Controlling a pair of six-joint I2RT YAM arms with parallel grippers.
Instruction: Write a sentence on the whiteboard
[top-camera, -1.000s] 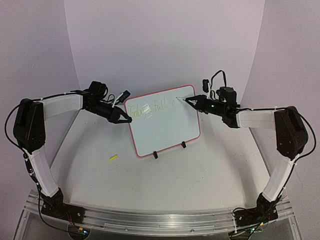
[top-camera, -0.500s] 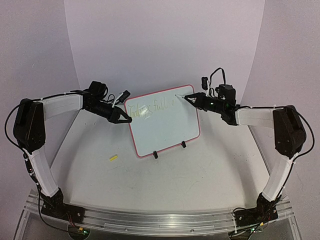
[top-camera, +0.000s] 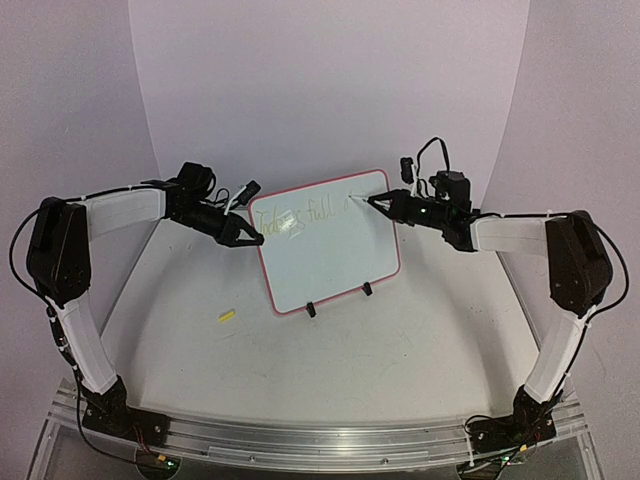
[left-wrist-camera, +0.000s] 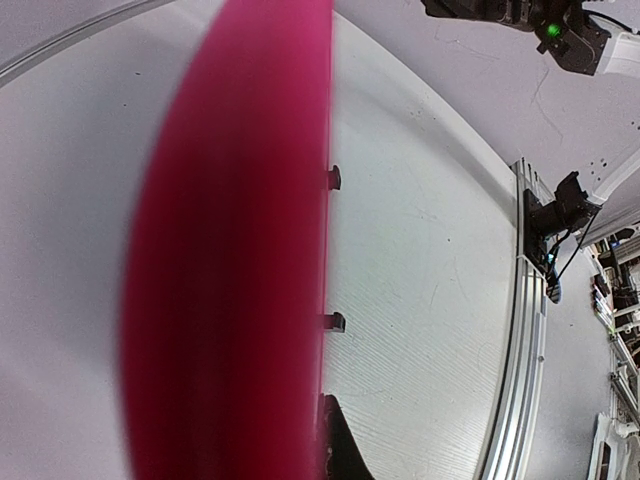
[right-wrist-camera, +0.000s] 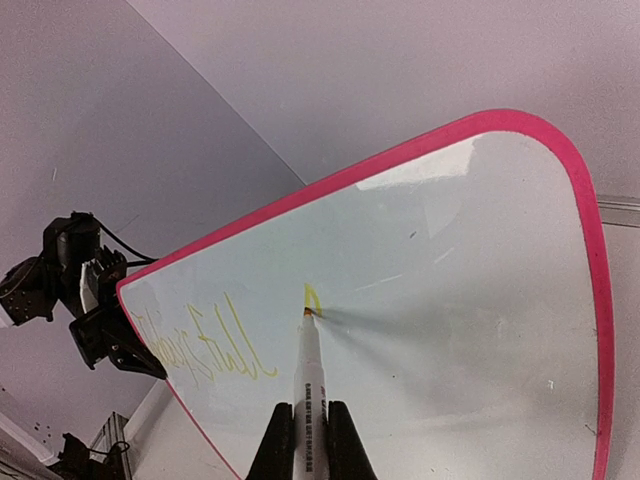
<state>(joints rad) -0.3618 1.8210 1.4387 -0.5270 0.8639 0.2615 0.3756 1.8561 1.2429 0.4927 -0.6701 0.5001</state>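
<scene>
Gripping a slim white marker pen (right-wrist-camera: 307, 365), the right gripper (right-wrist-camera: 310, 425) holds its tip against a small rectangular whiteboard (top-camera: 335, 262) with a thin red rounded frame.
Right gripper: two black fingers closed tight on the pen barrel; the yellowish tip touches the board's face at upper middle, just right of the faint yellow-green cursive sentence (right-wrist-camera: 215, 350) along the top. Left gripper (top-camera: 252, 239): clamped shut on the board's left frame edge. The whiteboard stands tilted on two small black clip feet (top-camera: 311, 310) on the white table (top-camera: 400, 350), between the two grippers.
</scene>
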